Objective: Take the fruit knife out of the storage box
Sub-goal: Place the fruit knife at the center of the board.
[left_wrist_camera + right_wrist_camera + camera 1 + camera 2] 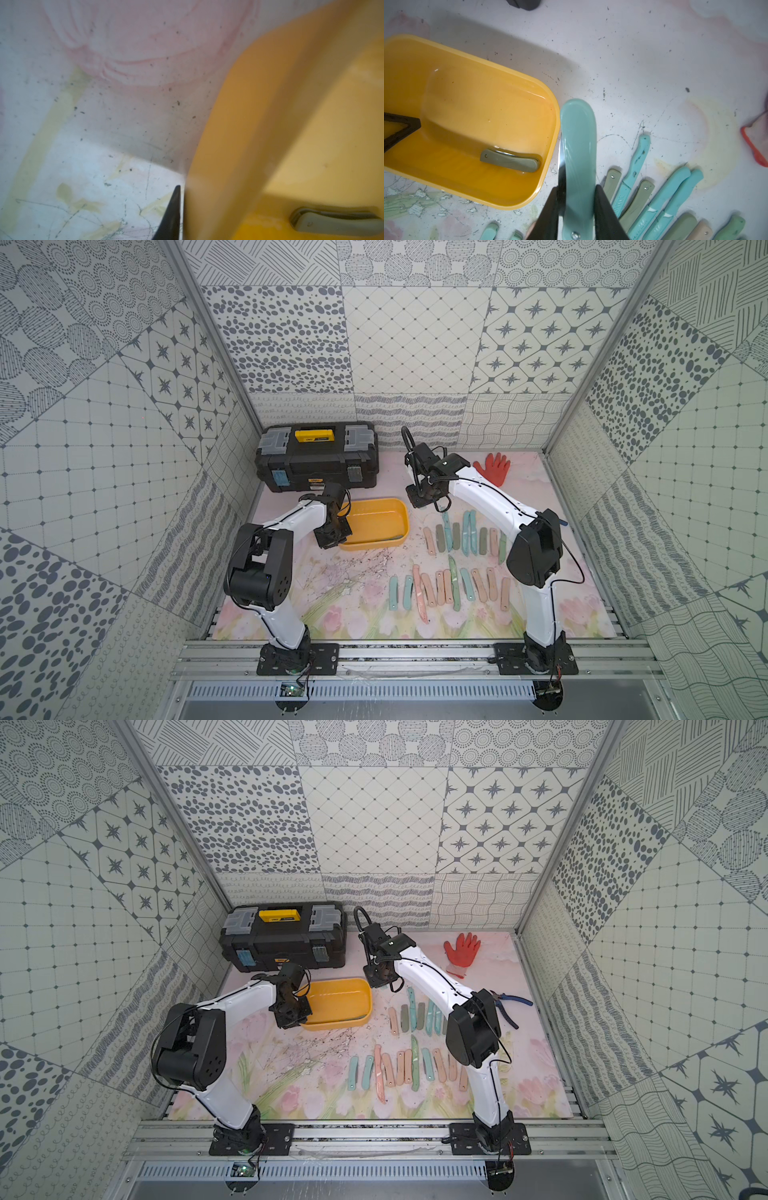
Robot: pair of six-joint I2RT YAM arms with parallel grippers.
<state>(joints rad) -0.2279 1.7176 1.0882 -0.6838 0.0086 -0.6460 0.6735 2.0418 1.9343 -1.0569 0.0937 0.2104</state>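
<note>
Fruit knife (578, 155), the mint folded one, is clamped in my right claw (577, 187), jaws snug on both sides of it. It's outside the storage box (488, 193), just beside its short end. My left claw (332, 537) is pinched tight on the box's opposite wall. One grey knife (508, 162) lies inside the box, and rows of knives (457, 568) sit on the mat (332, 605) nearby.
</note>
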